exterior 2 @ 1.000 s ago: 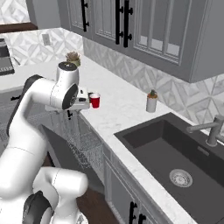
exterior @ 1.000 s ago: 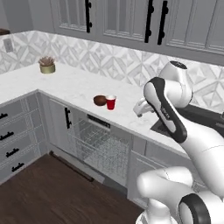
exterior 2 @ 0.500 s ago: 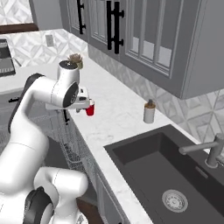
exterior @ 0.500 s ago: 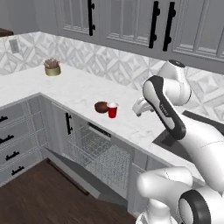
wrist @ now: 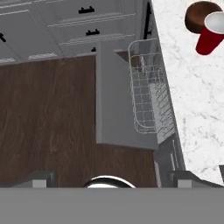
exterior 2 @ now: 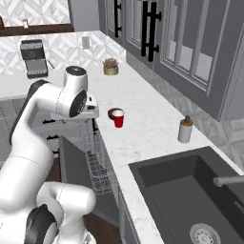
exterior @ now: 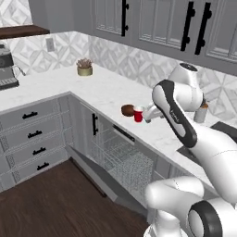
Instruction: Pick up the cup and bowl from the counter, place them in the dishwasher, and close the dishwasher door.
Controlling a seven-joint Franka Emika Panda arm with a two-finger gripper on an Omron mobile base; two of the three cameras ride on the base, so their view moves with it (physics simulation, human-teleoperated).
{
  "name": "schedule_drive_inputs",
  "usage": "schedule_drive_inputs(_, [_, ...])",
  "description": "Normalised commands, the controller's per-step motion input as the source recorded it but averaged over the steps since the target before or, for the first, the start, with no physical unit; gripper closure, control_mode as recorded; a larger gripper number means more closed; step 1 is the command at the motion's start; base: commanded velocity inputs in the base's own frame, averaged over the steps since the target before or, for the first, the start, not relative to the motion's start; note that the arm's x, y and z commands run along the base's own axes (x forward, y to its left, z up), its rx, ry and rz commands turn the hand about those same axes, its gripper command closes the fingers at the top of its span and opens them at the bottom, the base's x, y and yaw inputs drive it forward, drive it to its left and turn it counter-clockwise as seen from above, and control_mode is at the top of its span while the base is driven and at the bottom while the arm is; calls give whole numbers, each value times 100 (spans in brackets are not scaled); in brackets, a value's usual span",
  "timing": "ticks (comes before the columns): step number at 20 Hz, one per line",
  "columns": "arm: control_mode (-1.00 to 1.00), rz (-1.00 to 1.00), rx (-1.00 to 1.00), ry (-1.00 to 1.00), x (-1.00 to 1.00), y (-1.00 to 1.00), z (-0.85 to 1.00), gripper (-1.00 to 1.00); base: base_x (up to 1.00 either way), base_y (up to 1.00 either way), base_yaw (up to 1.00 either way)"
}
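Whole scene has shifted since 0.5 s ago, so the base has driven; things themselves unmoved. Left to right in left base view: dishwasher door [exterior: 99, 178] hangs open, silver rack out of the dishwasher [exterior: 125, 159]; bowl [exterior: 127, 110] touching cup [exterior: 138, 114] on the counter [exterior: 106, 90]; gripper [exterior: 147, 115] just right of cup, open or closed cannot tell. Soap bottle [exterior 2: 185, 129] stands well apart.
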Motion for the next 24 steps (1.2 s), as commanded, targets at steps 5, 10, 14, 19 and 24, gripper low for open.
schedule_drive_inputs(5, [100,0,0,0,0,0,0,-100,51,0,32])
schedule_drive_inputs(10, [-100,2,0,1,0,-7,-2,-100,17,-8,16])
schedule_drive_inputs(14, [-100,-11,-1,7,31,-15,-28,-100,0,0,0])
schedule_drive_inputs(19, [-100,-58,-7,8,64,0,-56,-100,0,0,0])
schedule_drive_inputs(24, [-100,-52,-4,8,56,0,-32,-100,0,0,0])
